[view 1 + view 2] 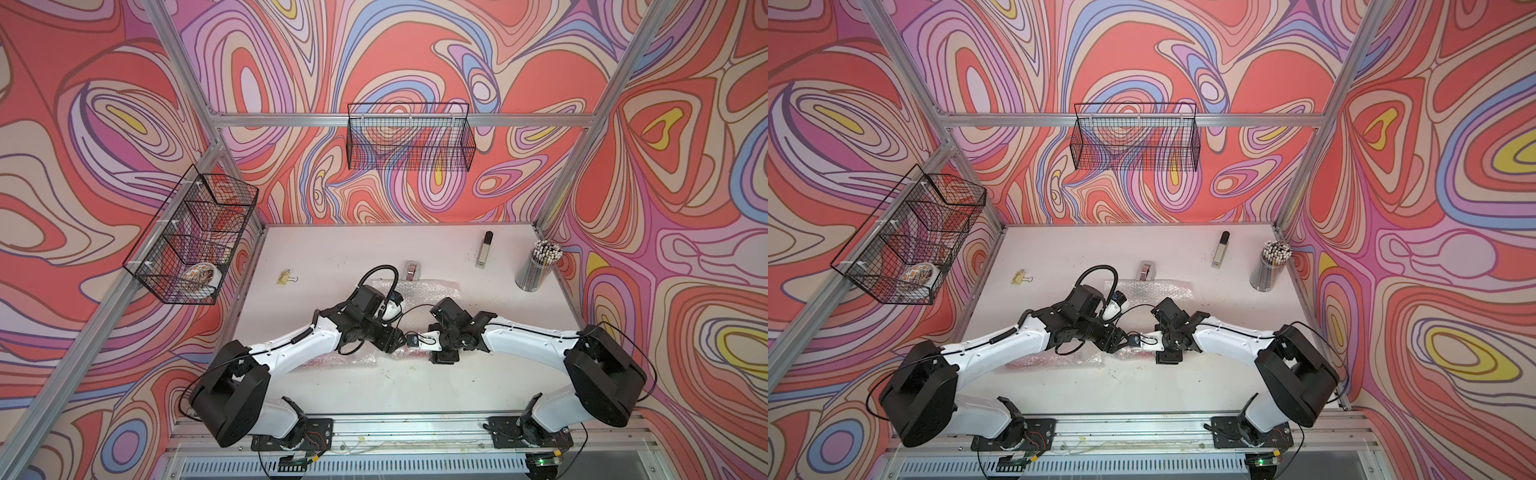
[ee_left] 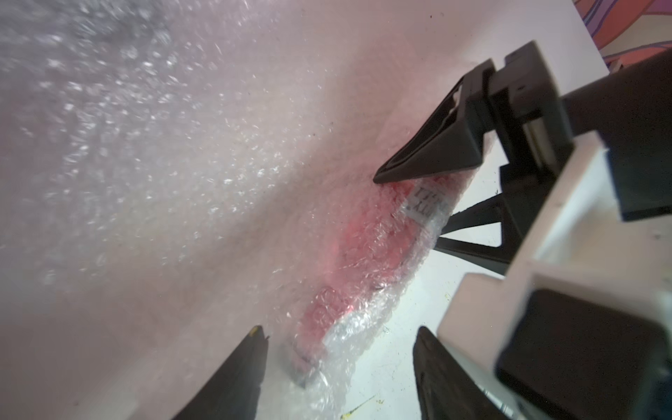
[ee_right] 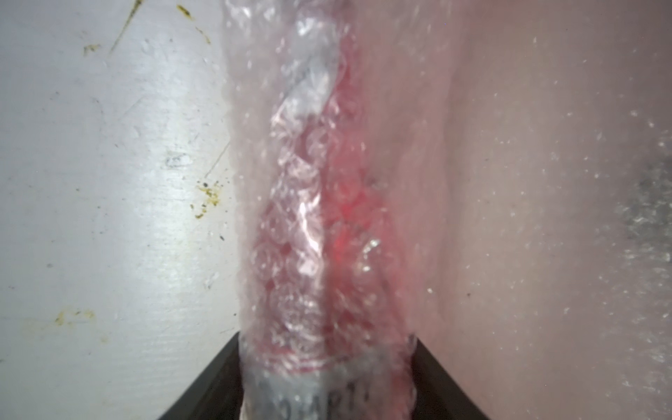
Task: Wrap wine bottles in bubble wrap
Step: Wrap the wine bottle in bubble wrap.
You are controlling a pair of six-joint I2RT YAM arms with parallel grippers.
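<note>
- Your right gripper, on its long white-and-black arm, is closing on the clear glass wine bottle of pink-red liquid. It is closing over the clear bubbled-plastic bubble wrap, with a dark finger by the film on either side of the white label.
- Your left gripper, on the matching arm opposite, stands partly open astride the bottle's neck end. You can see a gap between each finger and the film, and it holds nothing.
- Both arms reach in over the scuffed white table and meet at its middle.
- Two black wire baskets hang on the patterned walls. One is on the back wall. The other is on the left wall and has three compartments, with a patterned round thing in the nearest one.
- In both top views the bubble wrap lies flat at the table's middle under the two wrists. Its far edge shows behind the arms and its near edge shows in front of the left arm.
- The wine bottle lies on its side along the sheet's near edge with the film rolled over it. Its labelled body is toward your right gripper.
- A clear cup of pencils stands at the table's far right.
- A slim silver-and-black bar lies just left of the cup.
- A grey tape dispenser sits just beyond the sheet's far edge.
- Gold binder clips lie toward the table's left, apart from the sheet.
</note>
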